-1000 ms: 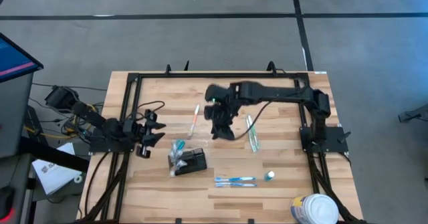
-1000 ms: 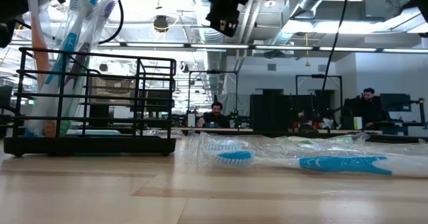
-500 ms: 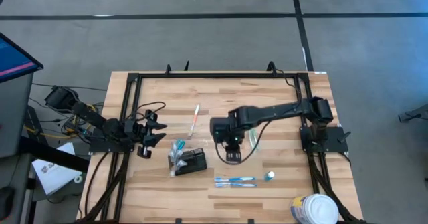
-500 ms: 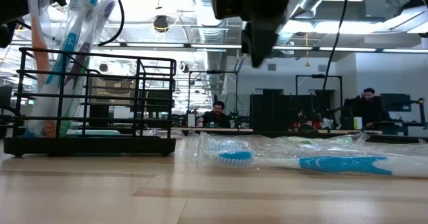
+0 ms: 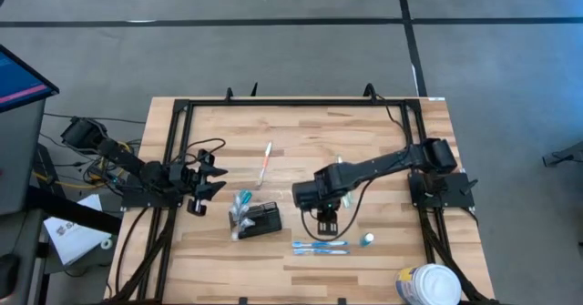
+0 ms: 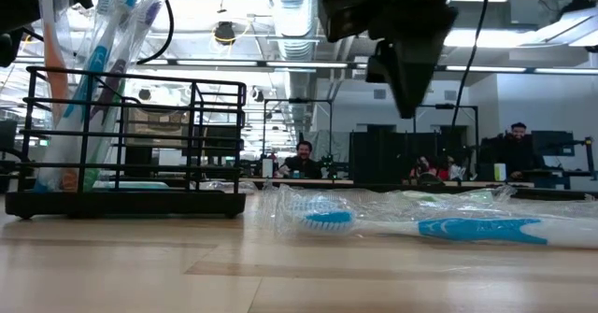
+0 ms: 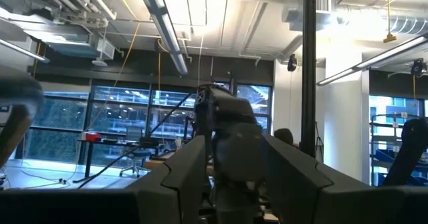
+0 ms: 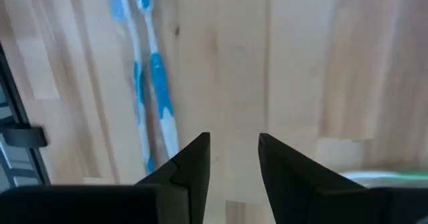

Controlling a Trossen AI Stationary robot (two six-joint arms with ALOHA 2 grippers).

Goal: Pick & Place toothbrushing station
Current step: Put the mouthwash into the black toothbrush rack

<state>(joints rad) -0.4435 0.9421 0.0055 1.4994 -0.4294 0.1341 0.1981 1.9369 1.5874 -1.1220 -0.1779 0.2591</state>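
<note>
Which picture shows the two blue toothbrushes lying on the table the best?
The right wrist view: the blue toothbrushes lie side by side on the wood, seen nearly whole beyond the open right gripper. The high view shows them small, near the front edge. The low view shows them side-on in clear wrap. The left wrist view misses them.

**Four cameras, one table**

The high view looks straight down from well above, taking in the whole wooden table [image 5: 383, 150] and floor around it. The low view sits at tabletop height, close to the blue toothbrushes [image 6: 420, 227] and the black wire holder [image 6: 131, 145], facing level into the room behind. The left wrist view faces out into that room. The right wrist view looks down, close to the table and those toothbrushes [image 8: 150, 83], shared with both wider views.
</note>
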